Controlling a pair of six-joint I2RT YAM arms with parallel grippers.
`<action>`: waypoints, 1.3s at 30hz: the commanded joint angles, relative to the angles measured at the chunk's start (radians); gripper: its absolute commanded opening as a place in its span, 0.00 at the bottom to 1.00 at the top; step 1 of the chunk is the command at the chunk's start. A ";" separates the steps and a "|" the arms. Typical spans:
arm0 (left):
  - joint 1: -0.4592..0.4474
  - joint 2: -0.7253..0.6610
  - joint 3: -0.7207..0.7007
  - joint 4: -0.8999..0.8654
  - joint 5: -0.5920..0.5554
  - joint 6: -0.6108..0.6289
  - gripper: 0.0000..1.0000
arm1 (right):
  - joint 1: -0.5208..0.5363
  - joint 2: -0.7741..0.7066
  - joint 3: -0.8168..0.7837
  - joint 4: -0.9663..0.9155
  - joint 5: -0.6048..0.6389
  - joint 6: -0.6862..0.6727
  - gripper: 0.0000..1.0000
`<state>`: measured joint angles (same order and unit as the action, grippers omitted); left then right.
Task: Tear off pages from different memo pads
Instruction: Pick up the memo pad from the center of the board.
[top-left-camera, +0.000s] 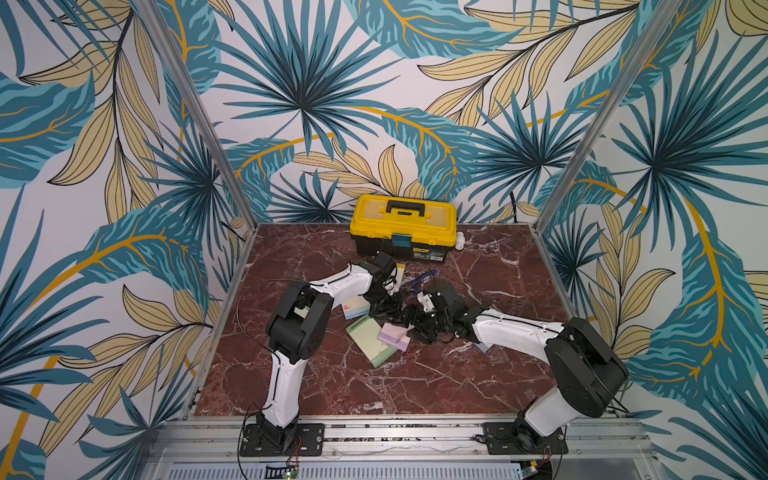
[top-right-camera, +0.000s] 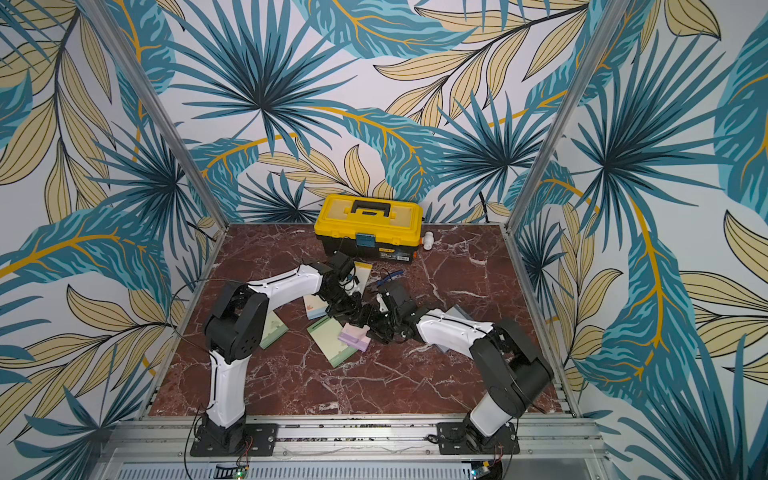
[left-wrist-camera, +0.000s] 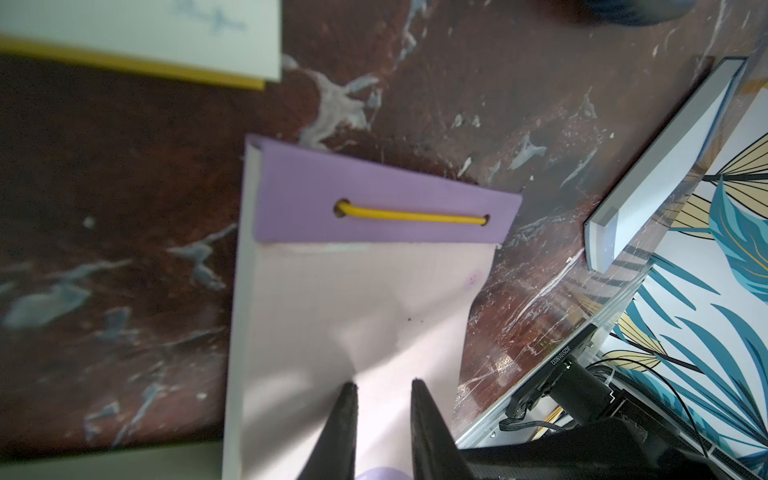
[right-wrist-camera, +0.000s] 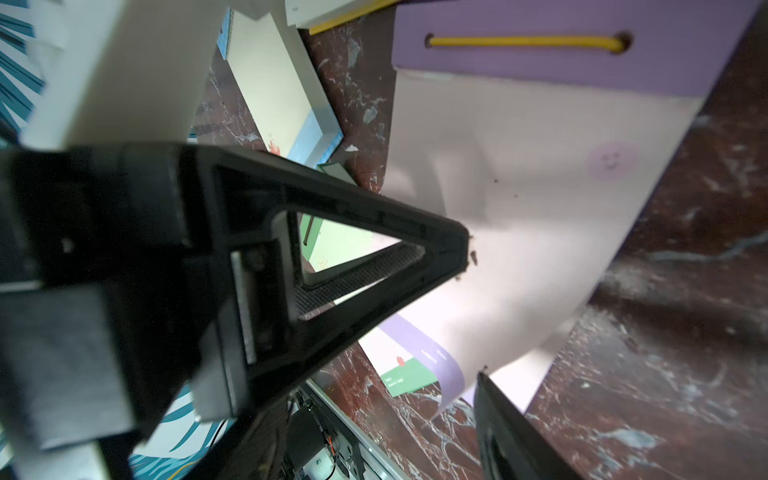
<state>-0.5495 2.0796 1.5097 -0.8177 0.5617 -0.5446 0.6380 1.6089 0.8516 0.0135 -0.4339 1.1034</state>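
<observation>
Red-brown marble worktop (top-left-camera: 478, 374), enclosed by leaf-patterned walls, fills the lower middle of both top views.

1. State of left hand (left-wrist-camera: 382, 386): released, fingers a narrow gap apart, tips down on the top page (left-wrist-camera: 353, 299) of the pink-lilac memo pad (top-left-camera: 394, 338), which lies at the centre of the worktop.
2. State of right hand (top-left-camera: 417, 331): released, jaws wide. The curled free end of the page lies just beside one of its fingers (right-wrist-camera: 503, 419).
3. The page is joined to the pad under the lilac header, through which a yellow cord (left-wrist-camera: 411, 216) runs.
4. Touching the pad at its left: green memo pad (top-left-camera: 370, 345).
5. Up and left of that: blue-bordered pad (top-left-camera: 355, 309).
6. Above centre: cream pad (top-left-camera: 400, 272).
7. Right of centre, partly behind the right arm: grey-lavender pad (top-right-camera: 457, 313).
8. At the rear edge, well apart: yellow toolbox (top-left-camera: 403, 226).
</observation>
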 joint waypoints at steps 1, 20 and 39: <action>-0.010 0.011 -0.035 0.012 -0.049 0.002 0.25 | 0.010 0.019 -0.025 0.043 0.012 0.018 0.71; -0.010 0.009 -0.040 0.017 -0.050 -0.002 0.25 | 0.011 0.053 -0.071 0.112 0.023 0.031 0.71; 0.011 -0.020 -0.080 0.071 0.012 -0.010 0.25 | 0.035 0.100 -0.058 0.061 0.025 0.029 0.34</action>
<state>-0.5388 2.0613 1.4590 -0.7517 0.6048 -0.5514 0.6601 1.6787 0.7948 0.1143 -0.4149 1.1347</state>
